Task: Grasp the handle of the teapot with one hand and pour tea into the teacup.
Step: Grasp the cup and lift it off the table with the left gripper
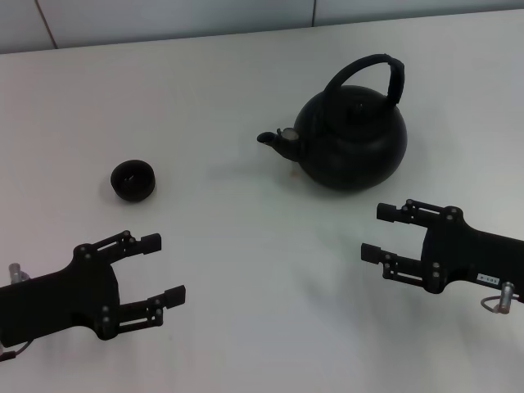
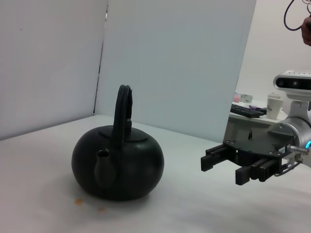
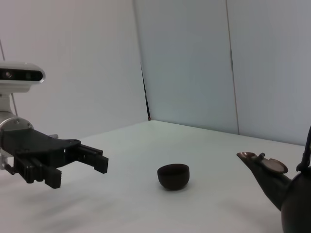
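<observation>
On table: teapot (image 1: pixel 350 139), likely heavy, rigid, take by arched handle (image 1: pixel 383 67); cup (image 1: pixel 133 181) apart; left gripper (image 1: pixel 155 268) and right gripper (image 1: pixel 381 232) wide, empty.

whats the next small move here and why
Probably raise the right gripper and reach it toward the handle. It is the arm nearer the teapot, its jaws are open, and it holds nothing yet. The pot stands upright on the table, spout facing the teacup, untouched. The left gripper waits open near the cup.
</observation>
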